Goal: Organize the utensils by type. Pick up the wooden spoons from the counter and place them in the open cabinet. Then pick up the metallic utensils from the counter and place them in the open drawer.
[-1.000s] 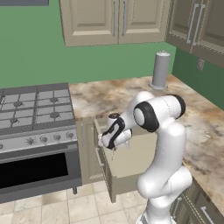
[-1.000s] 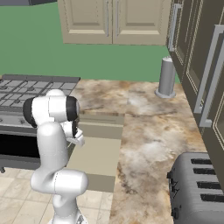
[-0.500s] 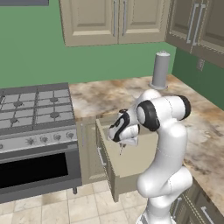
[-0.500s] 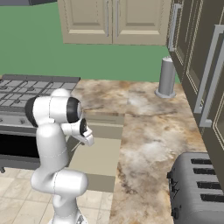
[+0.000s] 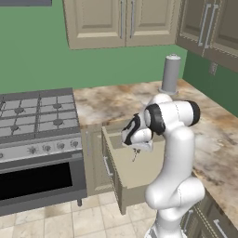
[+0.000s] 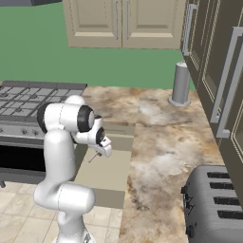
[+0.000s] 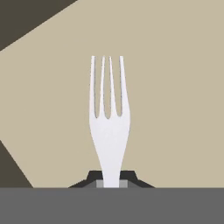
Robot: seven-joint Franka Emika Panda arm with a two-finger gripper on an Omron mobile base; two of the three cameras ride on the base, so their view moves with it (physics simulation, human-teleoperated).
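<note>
I see my claw [image 7: 111,183] clamped on the fork [image 7: 109,127], tines toward the top of the hand view. In the left base view, mid-frame, it hangs over the open drawer [image 5: 139,174], clear of its floor.

The white arm climbs up from its base, bends hard at the big dark-jointed elbow up top, then folds back down and forward so the wrist sits low out in front of its own body. The claw [image 5: 135,152] points downward, hand tilted a bit. Its two dark tips are pinched tight together, and they've got the thin handle of a fork [image 7: 109,122] clamped between them, tines sticking straight out past the tips.
</note>
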